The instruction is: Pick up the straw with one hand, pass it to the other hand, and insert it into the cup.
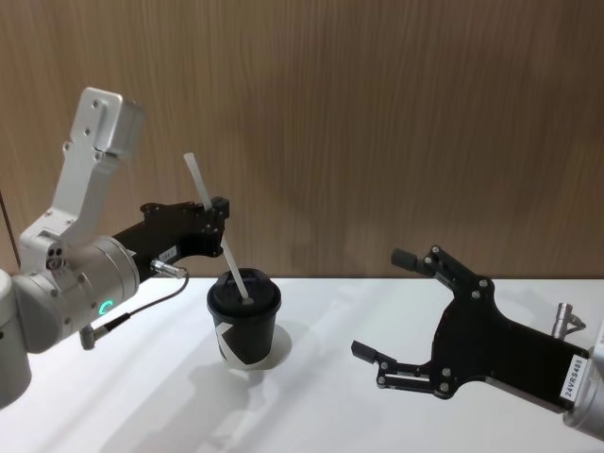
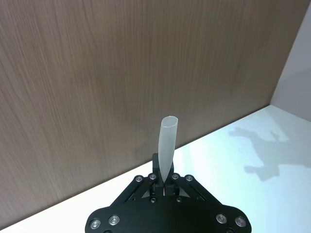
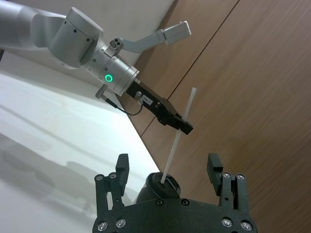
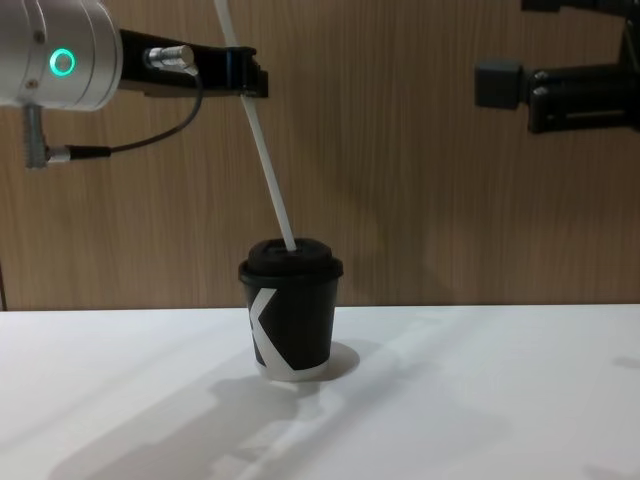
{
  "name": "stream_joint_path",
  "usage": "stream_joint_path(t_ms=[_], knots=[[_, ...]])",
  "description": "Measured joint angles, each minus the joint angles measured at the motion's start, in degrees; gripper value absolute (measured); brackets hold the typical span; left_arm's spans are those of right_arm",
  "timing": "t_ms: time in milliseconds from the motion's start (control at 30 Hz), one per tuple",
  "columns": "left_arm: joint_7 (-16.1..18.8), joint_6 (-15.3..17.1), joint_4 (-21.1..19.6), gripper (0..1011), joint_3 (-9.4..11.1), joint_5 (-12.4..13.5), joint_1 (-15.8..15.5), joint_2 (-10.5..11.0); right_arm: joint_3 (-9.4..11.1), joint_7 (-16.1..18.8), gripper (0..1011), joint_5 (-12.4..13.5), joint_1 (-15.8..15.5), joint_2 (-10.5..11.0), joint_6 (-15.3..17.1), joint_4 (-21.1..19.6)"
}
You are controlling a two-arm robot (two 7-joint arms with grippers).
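Left end effector (image 1: 219, 219) gripping tilted white straw (image 1: 223, 241)

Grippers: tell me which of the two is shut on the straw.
The left gripper, on the silver wrist with the teal ring, pinches the straw above the cup. The right gripper, the all-black tool, hangs open beside the cup, holding nothing.

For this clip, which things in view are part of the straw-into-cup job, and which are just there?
Part of the job:
- straw, tilted, lower tip at the lid's hole
- cup, upright on the table
- left gripper, shut on the straw above the cup
- right gripper, open, holding nothing, off to the cup's right

Just there:
- white table
- wood-panelled wall
- dark cable at the left wrist
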Motion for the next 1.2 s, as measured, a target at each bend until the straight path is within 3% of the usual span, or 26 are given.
stream_joint_path(t_ms=[433, 867, 1067, 1200], knots=[[-0.6, 0.5, 1.8, 6, 0.7, 1.5, -1.0, -0.5, 0.0, 0.0, 1001, 0.0, 0.0, 0.0, 0.0, 0.0], [-2.4, 0.9, 4.3, 5, 0.3, 0.9, -1.5, -1.6, 0.0, 0.0, 1001, 0.0, 0.0, 0.0, 0.0, 0.0], [-3.1, 1.0, 5.0, 117, 0.2, 0.5, -1.6, -1.9, 0.0, 0.0, 1001, 0.0, 0.0, 0.0, 0.0, 0.0], [-3.3, 1.0, 5.3, 248, 0.1, 0.3, -1.7, -2.1, 0.0, 0.0, 1001, 0.0, 0.0, 0.0, 0.0, 0.0]])
